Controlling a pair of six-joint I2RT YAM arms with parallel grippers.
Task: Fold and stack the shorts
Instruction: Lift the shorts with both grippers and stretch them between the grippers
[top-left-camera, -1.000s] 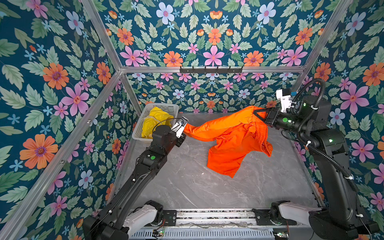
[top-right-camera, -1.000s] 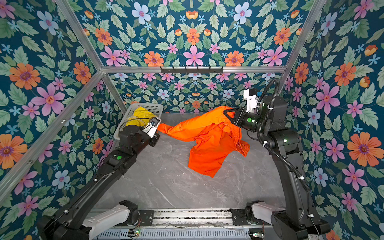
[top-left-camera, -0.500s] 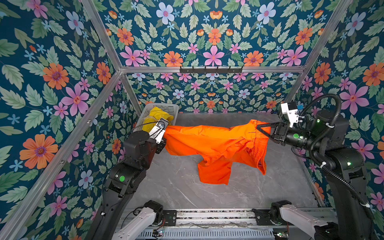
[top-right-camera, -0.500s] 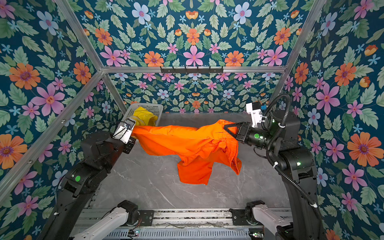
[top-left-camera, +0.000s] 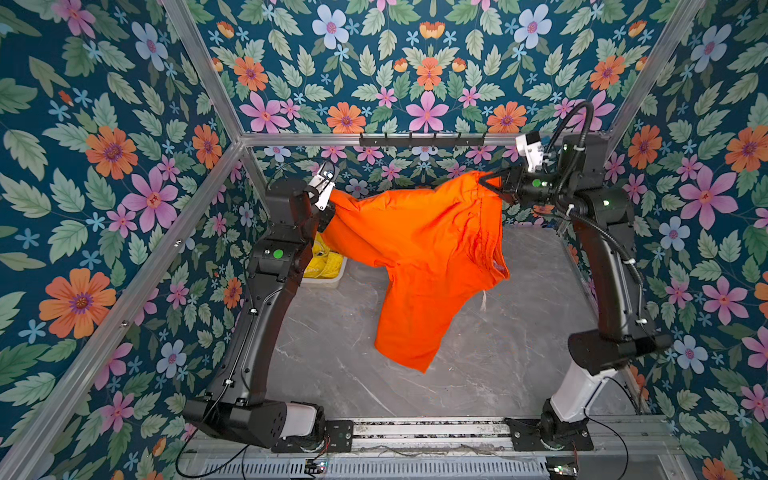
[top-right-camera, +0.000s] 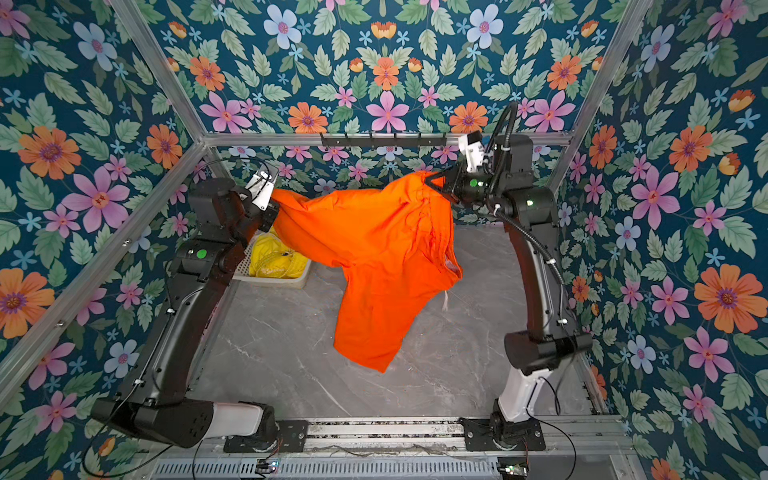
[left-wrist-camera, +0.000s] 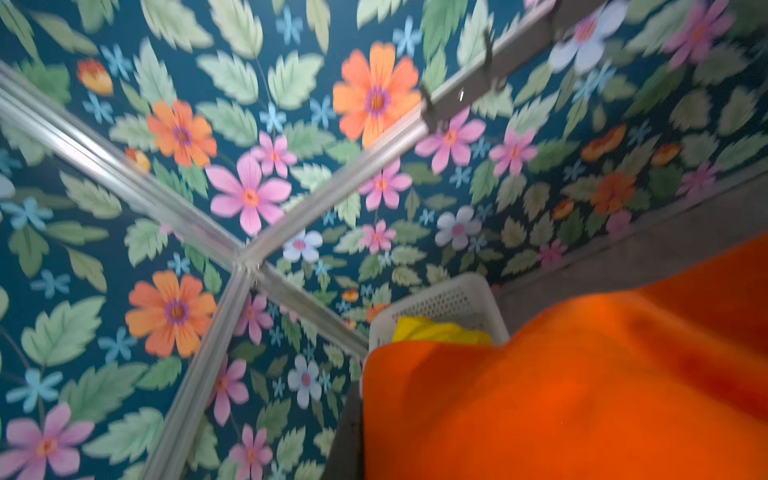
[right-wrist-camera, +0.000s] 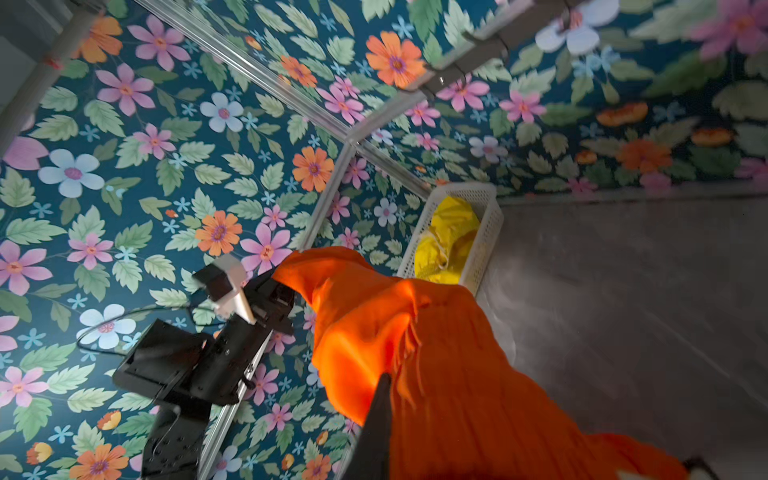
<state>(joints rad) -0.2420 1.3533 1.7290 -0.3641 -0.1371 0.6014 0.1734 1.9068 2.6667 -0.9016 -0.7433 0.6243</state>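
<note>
The orange shorts (top-left-camera: 415, 249) (top-right-camera: 374, 257) hang in the air, stretched between my two grippers, with one leg drooping toward the grey table (top-left-camera: 332, 361). My left gripper (top-left-camera: 329, 210) (top-right-camera: 272, 208) is shut on their left end, and it also appears in the right wrist view (right-wrist-camera: 279, 284). At the right top corner, my right gripper (top-left-camera: 489, 185) (top-right-camera: 433, 181) is shut on the cloth. Orange cloth (left-wrist-camera: 582, 395) (right-wrist-camera: 436, 353) fills the near part of both wrist views. A whitish drawstring (top-left-camera: 483, 299) dangles. The yellow shorts (top-left-camera: 326, 262) (top-right-camera: 276, 259) (right-wrist-camera: 449, 237) lie bunched in the basket.
The white perforated basket (top-left-camera: 332, 283) (top-right-camera: 286, 283) (left-wrist-camera: 449, 299) (right-wrist-camera: 486, 232) stands at the back left of the table, partly behind the left arm. A black hook rail (top-left-camera: 422, 139) runs along the back wall. Floral walls enclose three sides, and a metal rail (top-left-camera: 415, 428) lines the front.
The left gripper moved back and rose, lifting its end of the orange shorts. The right gripper came back toward the rear wall.
</note>
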